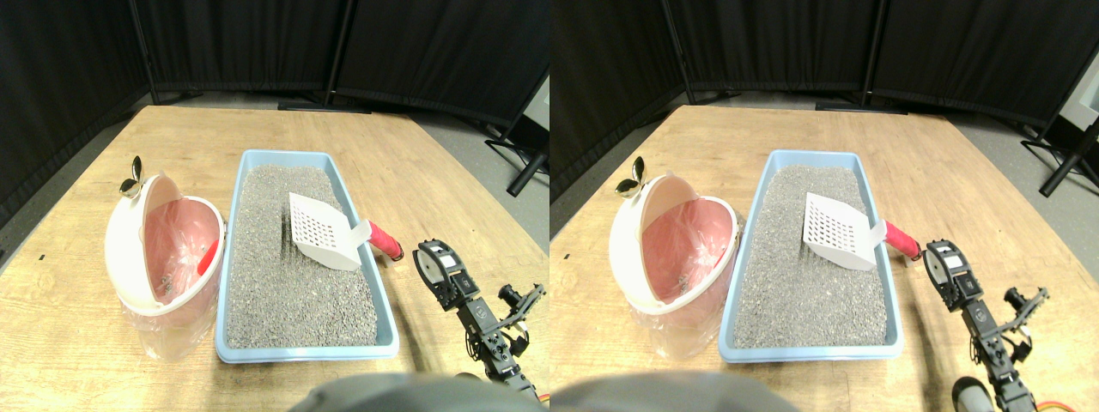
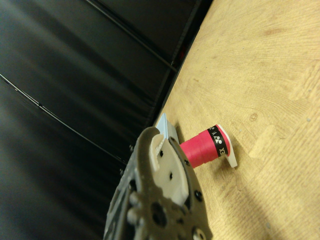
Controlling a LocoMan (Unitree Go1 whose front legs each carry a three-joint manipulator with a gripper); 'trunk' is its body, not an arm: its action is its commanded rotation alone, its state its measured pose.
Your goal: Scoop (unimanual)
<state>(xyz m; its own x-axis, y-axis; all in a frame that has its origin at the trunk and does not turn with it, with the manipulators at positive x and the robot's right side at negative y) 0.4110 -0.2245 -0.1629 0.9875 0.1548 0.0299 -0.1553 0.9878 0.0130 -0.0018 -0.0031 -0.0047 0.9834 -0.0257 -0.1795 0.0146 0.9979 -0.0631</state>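
In the wrist view, the dark-framed right gripper (image 2: 162, 200) is beside the red wrapped scoop handle (image 2: 202, 149), with its red wrap and black-banded end showing. The light blue plastic litter tray (image 2: 165, 125) is showing just a corner beyond the jaw. Small objects inside the pink-lined white bin (image 1: 167, 249) are appearing too small to identify.

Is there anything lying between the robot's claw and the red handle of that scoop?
No. In the stereo pair view only bare wooden table separates the right gripper from the scoop's red handle; they are close but not touching.
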